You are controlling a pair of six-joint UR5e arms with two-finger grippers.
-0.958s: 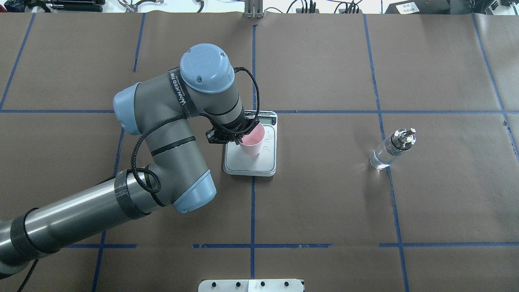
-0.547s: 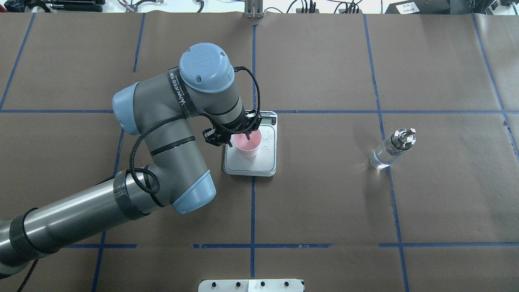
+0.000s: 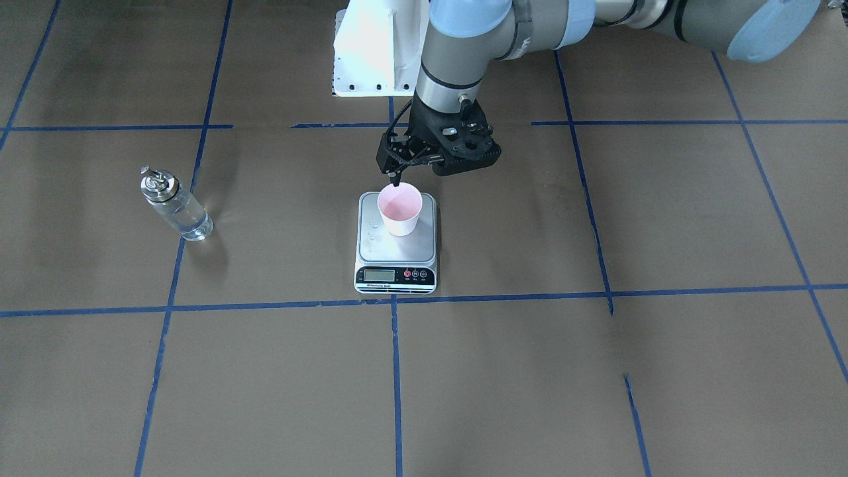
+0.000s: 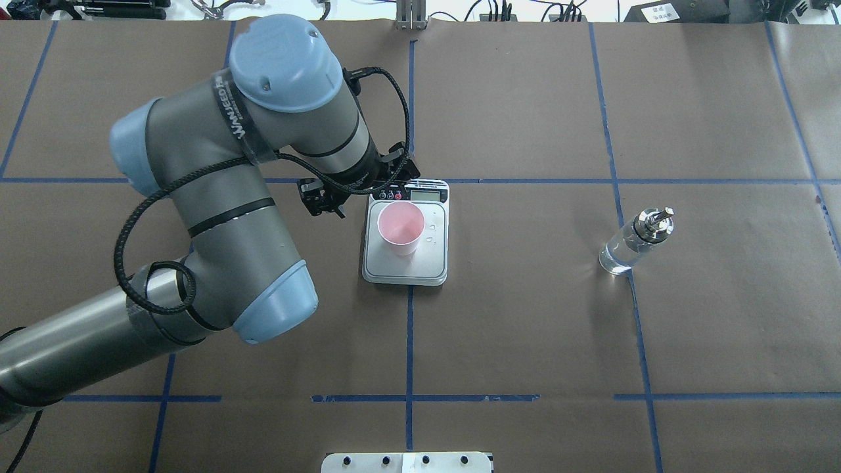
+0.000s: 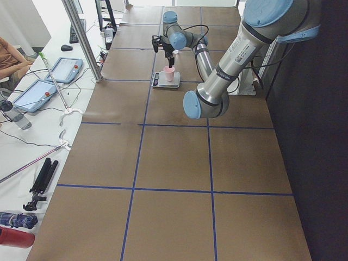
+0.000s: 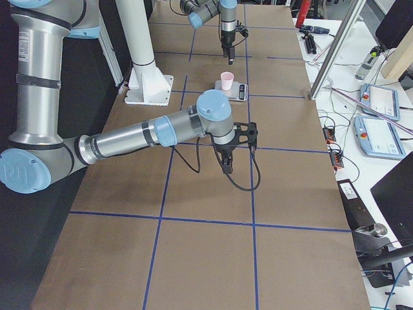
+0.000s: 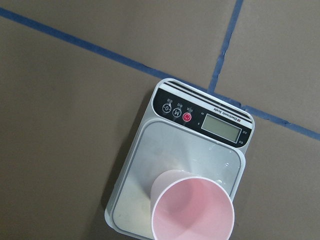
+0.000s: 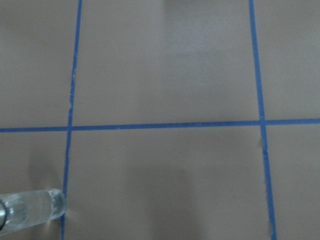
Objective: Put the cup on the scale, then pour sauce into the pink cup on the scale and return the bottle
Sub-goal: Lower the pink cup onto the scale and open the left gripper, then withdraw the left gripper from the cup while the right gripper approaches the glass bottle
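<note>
Pale pink paper cup stands upright on the steel-topped scale; my left jaws hang apart just above. I'd lift straight, clear of its rim. Right jaws: can't tell.

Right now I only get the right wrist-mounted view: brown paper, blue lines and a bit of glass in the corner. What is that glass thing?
Observer: A clear bottle with a shiny metal cap, standing by itself.
Visitor: Is there a cup anywhere?
Observer: Yes, a pink cup stands upright on a small scale, well away from the bottle.
Visitor: Is anything holding the cup?
Observer: No. The left end effector hangs open above the cup, clear of it.
</note>
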